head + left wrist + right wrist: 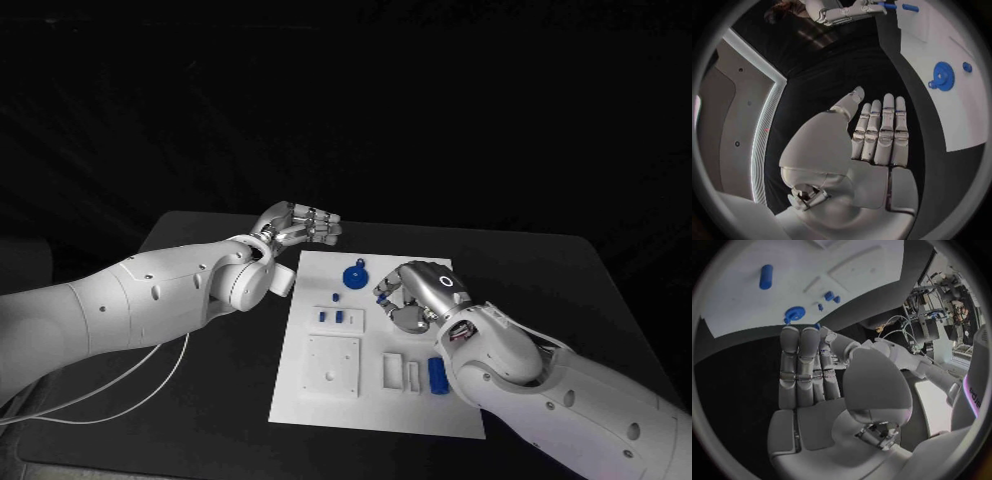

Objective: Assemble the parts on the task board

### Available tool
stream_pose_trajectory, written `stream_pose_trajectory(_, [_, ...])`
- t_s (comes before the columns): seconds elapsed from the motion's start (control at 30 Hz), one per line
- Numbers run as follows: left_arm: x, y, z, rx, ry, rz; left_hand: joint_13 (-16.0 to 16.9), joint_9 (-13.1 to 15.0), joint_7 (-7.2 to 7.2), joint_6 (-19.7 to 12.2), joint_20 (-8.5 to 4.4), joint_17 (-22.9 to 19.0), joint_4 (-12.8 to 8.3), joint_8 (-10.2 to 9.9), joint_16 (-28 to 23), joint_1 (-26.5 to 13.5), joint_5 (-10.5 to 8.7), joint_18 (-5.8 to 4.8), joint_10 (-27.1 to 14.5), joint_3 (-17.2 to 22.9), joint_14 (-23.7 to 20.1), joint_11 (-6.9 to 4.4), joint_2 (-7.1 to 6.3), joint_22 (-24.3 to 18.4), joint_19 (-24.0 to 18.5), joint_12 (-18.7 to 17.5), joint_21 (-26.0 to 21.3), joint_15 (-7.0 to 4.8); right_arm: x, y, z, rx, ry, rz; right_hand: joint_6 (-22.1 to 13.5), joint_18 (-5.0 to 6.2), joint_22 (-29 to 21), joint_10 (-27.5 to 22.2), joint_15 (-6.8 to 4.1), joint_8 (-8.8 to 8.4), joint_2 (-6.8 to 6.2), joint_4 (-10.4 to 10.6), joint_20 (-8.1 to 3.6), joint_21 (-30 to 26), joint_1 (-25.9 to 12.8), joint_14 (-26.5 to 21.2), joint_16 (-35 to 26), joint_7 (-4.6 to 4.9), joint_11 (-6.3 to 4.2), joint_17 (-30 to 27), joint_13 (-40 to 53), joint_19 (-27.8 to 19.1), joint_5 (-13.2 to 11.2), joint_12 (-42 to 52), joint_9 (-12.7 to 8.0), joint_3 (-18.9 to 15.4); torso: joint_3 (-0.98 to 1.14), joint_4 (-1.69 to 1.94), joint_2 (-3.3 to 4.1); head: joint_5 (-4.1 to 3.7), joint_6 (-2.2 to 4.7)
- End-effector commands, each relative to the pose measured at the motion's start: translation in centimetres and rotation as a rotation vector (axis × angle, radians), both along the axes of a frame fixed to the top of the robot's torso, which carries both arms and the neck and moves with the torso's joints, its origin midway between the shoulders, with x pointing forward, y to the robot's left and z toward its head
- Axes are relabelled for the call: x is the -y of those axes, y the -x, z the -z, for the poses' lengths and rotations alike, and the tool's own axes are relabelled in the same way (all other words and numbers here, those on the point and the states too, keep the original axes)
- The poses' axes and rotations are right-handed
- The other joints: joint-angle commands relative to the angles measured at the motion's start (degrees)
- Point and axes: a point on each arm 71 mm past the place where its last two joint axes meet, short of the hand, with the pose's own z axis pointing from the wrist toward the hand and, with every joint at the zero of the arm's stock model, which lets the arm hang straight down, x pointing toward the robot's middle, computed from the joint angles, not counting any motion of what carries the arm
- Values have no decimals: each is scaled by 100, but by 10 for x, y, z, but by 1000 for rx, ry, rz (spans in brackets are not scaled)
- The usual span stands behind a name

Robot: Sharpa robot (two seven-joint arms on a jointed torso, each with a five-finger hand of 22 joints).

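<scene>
Lying mid-table, task board (pixel 372 400) is carrying the parts | left hand (pixel 300 223) is hovering just off the board's far left corner, fingers straight, together, holding nothing | right hand (pixel 415 296) is hanging over the board beside the blue gear (pixel 356 274), fingers pinching a small blue part | blue cylinder (pixel 436 377) is lying near the board's right edge

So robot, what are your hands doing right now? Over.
Left hand open, off the board. Right hand closed on a small blue part above the task board. Blue gear untouched. Nothing blocking.

task board (pixel 378 400) near corner hidden under right arm (pixel 577 400), small blue parts (pixel 335 316) indistinct
</scene>
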Motion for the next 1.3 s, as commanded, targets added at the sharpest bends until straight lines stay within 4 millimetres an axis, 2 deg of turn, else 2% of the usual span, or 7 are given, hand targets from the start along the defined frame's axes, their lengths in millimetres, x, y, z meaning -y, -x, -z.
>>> stream_pose_trajectory(0.03, [4,0,-4,34,17,-18,-6,-2,-7,33,13,4,-18,-9,-15,-21,20,-72,34,8,45,-10,8,-5,31,-23,38,8,-13,8,6,3,32,-52,30,119,65,161,-22,31,33,6,-5,-68,-1,14,-37,1,-137,6,4,55,-4,11,2,-21,-9,12,2,103,-28])
stream_pose_trajectory(0.27, [9,0,-3,23,42,-28,-6,-1,-10,44,12,5,-13,-8,-14,-28,18,-72,40,9,52,-12,7,-9,33,-23,42,6,-33,21,24,-31,57,-104,26,121,173,152,-22,31,47,-10,-3,-190,-11,16,-35,2,-135,4,4,92,-3,10,2,-26,-13,7,0,205,-76])
stream_pose_trajectory(0.43, [13,0,-4,19,52,-24,-6,-2,-11,47,12,3,-1,-11,-16,-36,19,-73,40,13,52,-13,7,-19,35,-24,48,6,-43,28,35,-48,77,-129,20,124,222,149,-20,32,55,-22,0,-228,-17,17,-33,4,-133,-2,6,117,-3,10,3,-24,-4,-8,3,284,-140])
stream_pose_trajectory(0.7, [16,1,-4,17,58,-22,-7,-2,-10,48,9,1,-7,-10,-17,-29,78,-72,37,35,47,-12,10,-26,32,-25,54,6,-52,33,52,-74,116,-143,20,130,327,146,-18,32,68,-46,5,-365,-44,14,-25,3,-133,-28,6,149,-1,11,6,-15,8,2,7,342,-188])
stream_pose_trajectory(1.3, [18,1,-4,14,63,-13,-6,-1,-12,57,12,0,-61,-9,-18,-8,26,-76,34,42,41,-10,-12,-31,13,-24,68,8,-56,35,71,-102,142,-139,22,131,562,149,-17,31,86,-90,6,-581,-68,11,5,4,-132,-69,7,236,3,10,7,-17,4,-2,9,452,-277])
